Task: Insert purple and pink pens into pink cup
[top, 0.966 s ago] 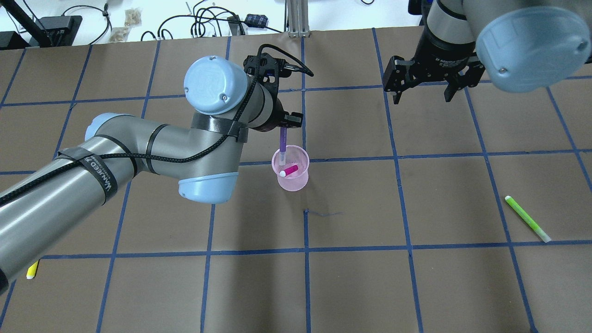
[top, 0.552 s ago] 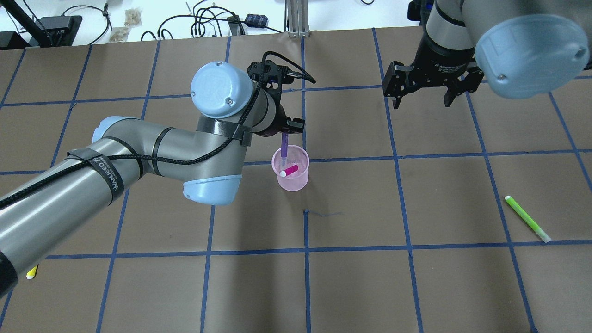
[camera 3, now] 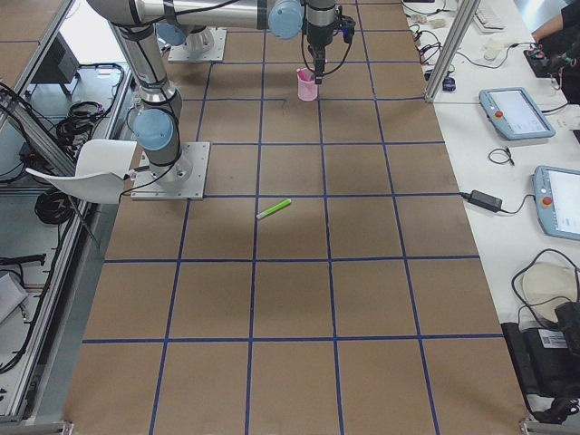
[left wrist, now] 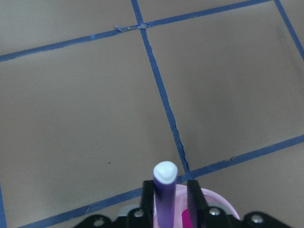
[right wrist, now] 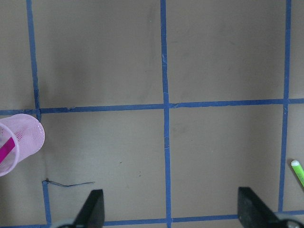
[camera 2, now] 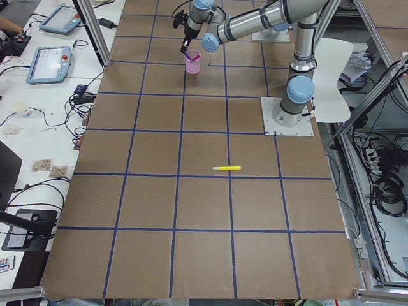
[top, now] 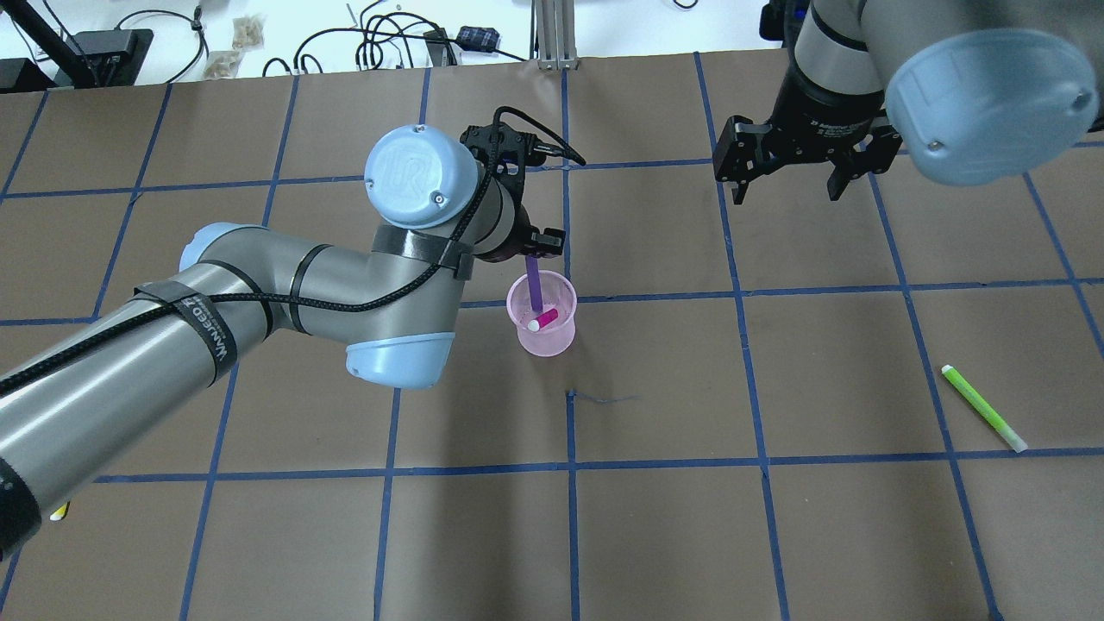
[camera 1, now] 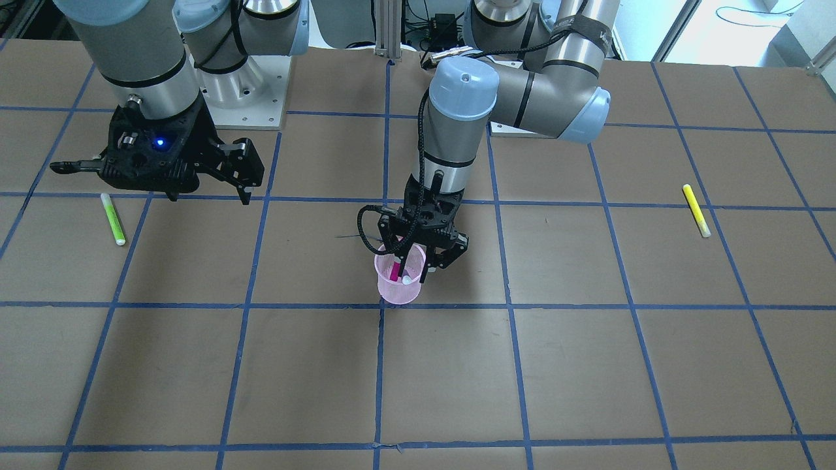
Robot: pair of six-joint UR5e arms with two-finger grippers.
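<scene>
Mid-frame, the left gripper (top: 533, 255) has opened, letting the purple pen (top: 536, 289) lean in the cup (top: 553, 341) beside the pink pen (top: 544, 319); task looks done

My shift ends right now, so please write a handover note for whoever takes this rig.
Left gripper: above the pink mesh cup, jaws slightly apart around the top of the white-capped purple pen. The wrist view shows a gap on one side, so the pen does not look clamped.
Right gripper: open, holding nothing, away from the cup.
Done: the white-capped pink pen and the purple pen both stand in the cup.
Left: confirm the purple pen is free, then lift the left arm clear.
</scene>
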